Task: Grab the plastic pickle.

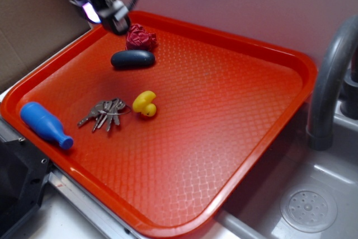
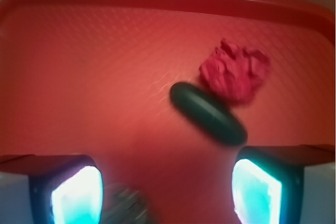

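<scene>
**Colours on the tray**

The tray is orange-red with a fine diamond weave. The pickle is dark blackish-green, slightly glossy. The wrinkly ball is dark red, the duck yellow, the bottle blue, the keys dull silver-grey.

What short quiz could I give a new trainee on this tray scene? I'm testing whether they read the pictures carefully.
1. True or false: the gripper already holds the plastic pickle.
2. Which thing lies right beside the pickle: A) the red wrinkly ball, B) the blue bottle toy, C) the yellow duck?
3. What lies between the duck and the bottle toy?

Key: 1 false; 2 A; 3 the keys.
</scene>
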